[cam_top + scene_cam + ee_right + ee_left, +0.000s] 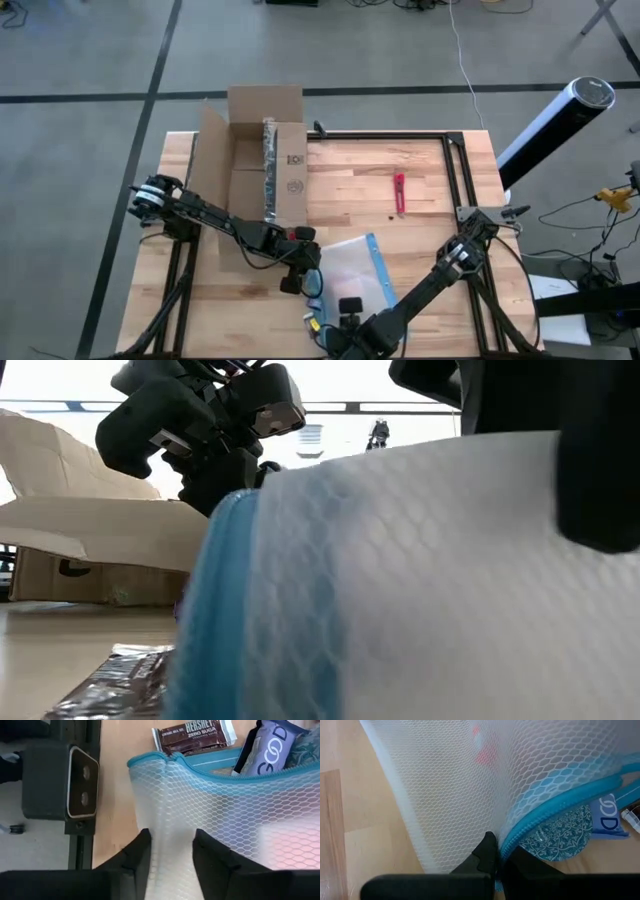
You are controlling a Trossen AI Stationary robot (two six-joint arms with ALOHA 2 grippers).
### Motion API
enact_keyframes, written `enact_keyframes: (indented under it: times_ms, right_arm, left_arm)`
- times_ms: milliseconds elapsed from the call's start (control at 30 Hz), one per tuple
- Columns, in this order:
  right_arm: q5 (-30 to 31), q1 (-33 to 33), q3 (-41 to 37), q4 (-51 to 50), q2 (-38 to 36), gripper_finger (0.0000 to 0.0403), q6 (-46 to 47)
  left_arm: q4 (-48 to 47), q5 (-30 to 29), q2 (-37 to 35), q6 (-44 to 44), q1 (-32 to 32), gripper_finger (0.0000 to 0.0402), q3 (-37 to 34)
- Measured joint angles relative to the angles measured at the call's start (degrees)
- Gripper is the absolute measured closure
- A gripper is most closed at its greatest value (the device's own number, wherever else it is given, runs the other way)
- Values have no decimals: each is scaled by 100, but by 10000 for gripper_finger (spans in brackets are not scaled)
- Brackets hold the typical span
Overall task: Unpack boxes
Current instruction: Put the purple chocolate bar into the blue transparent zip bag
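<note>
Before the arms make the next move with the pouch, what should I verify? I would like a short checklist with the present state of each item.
1. Left claw shut on the pouch at its blue edge: ok.
2. Right claw firm on the pouch: cannot tell.
3. Box flaps open: ok.
4. Pouch contents kept inside: not ok, a chocolate bar lies on the table outside its mouth.
5. Red tool away from both arms: ok.
</note>
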Motion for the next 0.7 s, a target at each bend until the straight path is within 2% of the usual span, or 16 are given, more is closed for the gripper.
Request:
enact_keyframes:
  times_ms: [200, 533, 700]
  right_arm:
    - [-292, -77, -4, 136, 2, 394, 125]
    - [-305, -100, 57, 129, -8, 402, 964]
    - [-22, -100, 255, 34, -163, 403, 1464]
  left_arm:
    - [0, 2, 2, 5, 1, 402, -2]
    - [4, 14, 2, 8, 1, 402, -2]
    - [8, 12, 2, 8, 1, 402, -2]
